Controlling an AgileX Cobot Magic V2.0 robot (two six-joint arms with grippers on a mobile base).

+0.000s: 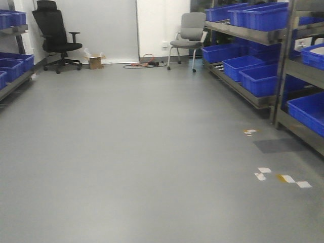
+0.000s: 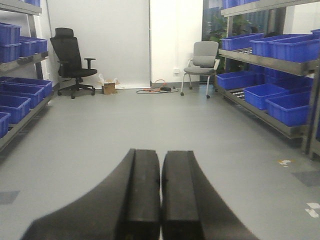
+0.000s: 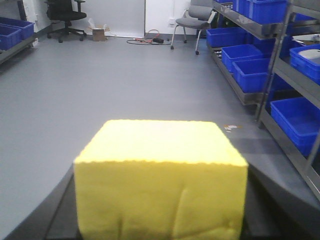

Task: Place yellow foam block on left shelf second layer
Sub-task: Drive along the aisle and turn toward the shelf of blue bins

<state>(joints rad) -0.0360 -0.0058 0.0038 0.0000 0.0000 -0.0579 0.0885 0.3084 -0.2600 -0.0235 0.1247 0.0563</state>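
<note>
The yellow foam block [image 3: 160, 175] fills the lower middle of the right wrist view. My right gripper [image 3: 160, 210] is shut on it, its dark fingers [image 3: 57, 210] showing on both sides of the block. My left gripper [image 2: 161, 195] is shut and empty, its two black fingers pressed together, held above the grey floor. The left shelf [image 2: 20, 100] with blue bins stands at the left edge of the left wrist view and also shows in the front view [image 1: 12, 76]. Neither gripper shows in the front view.
A right shelf [image 1: 263, 61] with blue bins runs along the right wall. A black office chair [image 1: 55, 35], a small cardboard box [image 1: 95, 62], cables [image 1: 144, 64] and a grey chair [image 1: 190, 38] stand at the far wall. Tape marks [image 1: 283, 177] lie on the floor.
</note>
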